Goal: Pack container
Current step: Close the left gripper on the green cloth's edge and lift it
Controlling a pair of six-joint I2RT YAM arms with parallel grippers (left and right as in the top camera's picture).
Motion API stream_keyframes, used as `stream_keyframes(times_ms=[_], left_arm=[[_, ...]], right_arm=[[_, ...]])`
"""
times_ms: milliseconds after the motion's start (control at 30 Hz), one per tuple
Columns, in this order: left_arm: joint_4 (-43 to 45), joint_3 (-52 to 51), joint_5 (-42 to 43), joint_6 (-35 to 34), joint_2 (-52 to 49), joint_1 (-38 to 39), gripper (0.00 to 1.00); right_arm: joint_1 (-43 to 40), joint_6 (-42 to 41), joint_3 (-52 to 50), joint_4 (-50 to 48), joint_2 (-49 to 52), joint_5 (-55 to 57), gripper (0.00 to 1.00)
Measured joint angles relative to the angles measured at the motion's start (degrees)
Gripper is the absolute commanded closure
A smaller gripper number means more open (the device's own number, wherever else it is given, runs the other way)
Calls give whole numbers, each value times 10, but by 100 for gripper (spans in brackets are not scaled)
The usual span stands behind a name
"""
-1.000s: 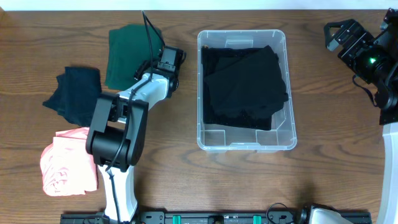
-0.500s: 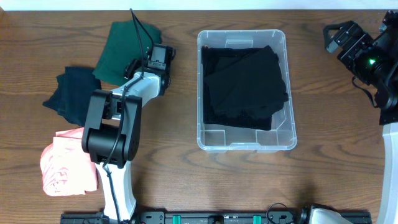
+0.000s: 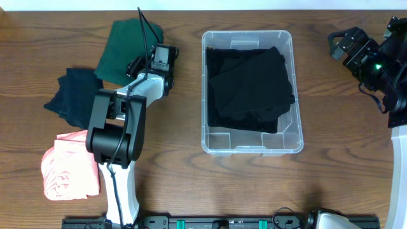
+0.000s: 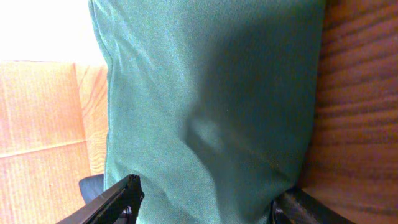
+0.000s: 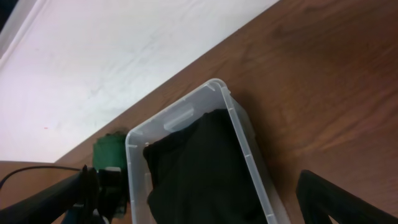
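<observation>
The clear container (image 3: 297, 95) stands mid-table with a black garment (image 3: 251, 86) folded inside; the right wrist view shows the container (image 5: 239, 140) too. A dark green garment (image 3: 124, 44) lies flat on the wood left of it. My left gripper (image 3: 137, 63) is at that garment's near edge. In the left wrist view its open fingers (image 4: 121, 200) straddle the green garment (image 4: 205, 106), which fills the space between them. My right gripper (image 3: 336, 39) hovers open and holding nothing at the far right, facing the container, its jaws wide in its own view (image 5: 194, 180).
A navy garment (image 3: 76, 95) and a pink garment (image 3: 63, 172) lie left of the left arm (image 3: 117, 137). Bare wood runs between the container and the right arm. A pale wall (image 5: 112, 56) rises past the far table edge.
My left gripper has swung left, away from the container, dragging the green garment's edge along with it. The right gripper has tilted slightly and stays open.
</observation>
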State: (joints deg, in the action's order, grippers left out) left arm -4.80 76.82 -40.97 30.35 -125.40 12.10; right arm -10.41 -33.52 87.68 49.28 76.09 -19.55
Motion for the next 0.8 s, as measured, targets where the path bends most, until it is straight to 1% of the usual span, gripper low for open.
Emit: stream_keyframes(times_ms=[167,567,633,700,800], left_arm=[[16,3,-2,2,-7,-4,34],[16,7,0,2,-9,-23,34],[17,7,0,2,-9,-31,36],[17,7,0,1,-9,-41,40],[19,7,2,6,-13,-52,42]], right_arm=[[0,0,0,4,0,0,1],[0,0,0,4,0,0,1],[0,0,0,4,0,0,1],[0,0,0,4,0,0,1],[0,0,0,4,0,0,1]])
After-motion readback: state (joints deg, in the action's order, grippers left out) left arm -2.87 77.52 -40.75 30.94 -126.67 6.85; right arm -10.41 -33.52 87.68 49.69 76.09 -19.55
